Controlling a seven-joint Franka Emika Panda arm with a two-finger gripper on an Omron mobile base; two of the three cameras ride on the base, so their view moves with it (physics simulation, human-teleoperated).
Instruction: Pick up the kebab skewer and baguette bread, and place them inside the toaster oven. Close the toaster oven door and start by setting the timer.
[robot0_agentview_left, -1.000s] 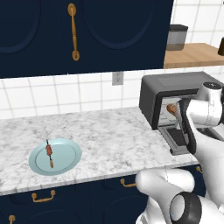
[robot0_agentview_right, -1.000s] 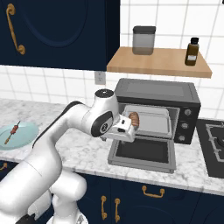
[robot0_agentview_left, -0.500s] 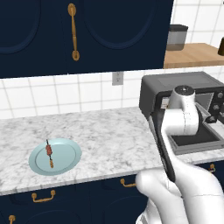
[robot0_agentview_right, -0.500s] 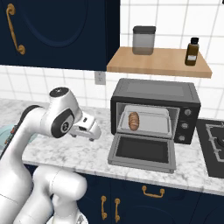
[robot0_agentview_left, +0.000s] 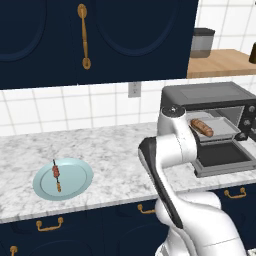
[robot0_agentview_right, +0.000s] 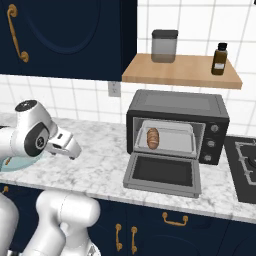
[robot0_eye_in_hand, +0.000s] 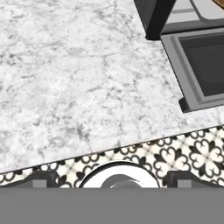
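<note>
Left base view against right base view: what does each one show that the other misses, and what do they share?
Left base view alone: the kebab skewer lying on the light blue plate, well left of the oven.

Right base view alone: the open, empty tool over the marble counter, a brown bottle on the wooden shelf, and a stove burner at the right edge.

Both: the toaster oven with the toaster oven door folded down flat, and the baguette bread already inside.
</note>
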